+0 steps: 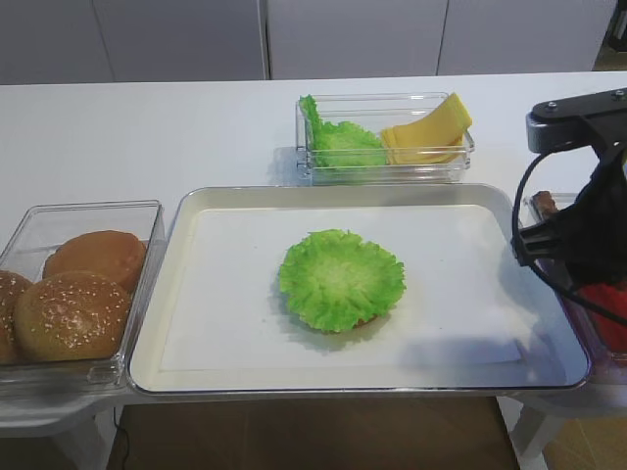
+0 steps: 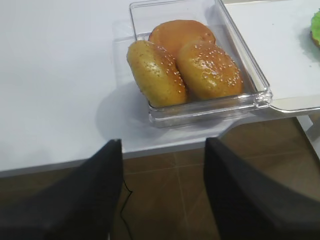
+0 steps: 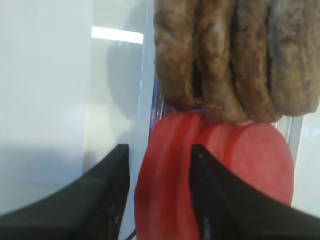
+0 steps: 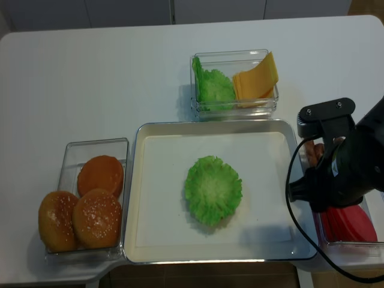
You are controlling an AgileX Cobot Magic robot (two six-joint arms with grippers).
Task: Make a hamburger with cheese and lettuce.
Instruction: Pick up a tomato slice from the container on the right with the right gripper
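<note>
While the white table [image 1: 147, 127] carries everything, the large metal tray [image 1: 186, 294] at its middle is where the burger is being built, and so far the hamburger [image 1: 341, 278] is only a thin brown base under one ruffled green leaf. Left of the tray a clear tub [image 1: 29, 235] holds the sesame buns [image 1: 71, 315], untouched; behind the tray a smaller clear tub [image 1: 382, 171] keeps spare lettuce [image 1: 343, 142] beside the cheese [image 1: 428, 132], whose yellow slices lean against the wall. No cheese is on the stack yet, nor a top bun, so most of the build is judged to be left. At the tray's right edge the right gripper [image 3: 159, 195] hangs over a bin of brown patties [image 3: 235, 55] and red tomato slices [image 3: 220, 175], its jaws partly apart and straddling the edge of one slice, though whether they grip it cannot be told. The left gripper [image 2: 162, 195] idles off the table's front edge, jaws spread wide, holding nothing.
</note>
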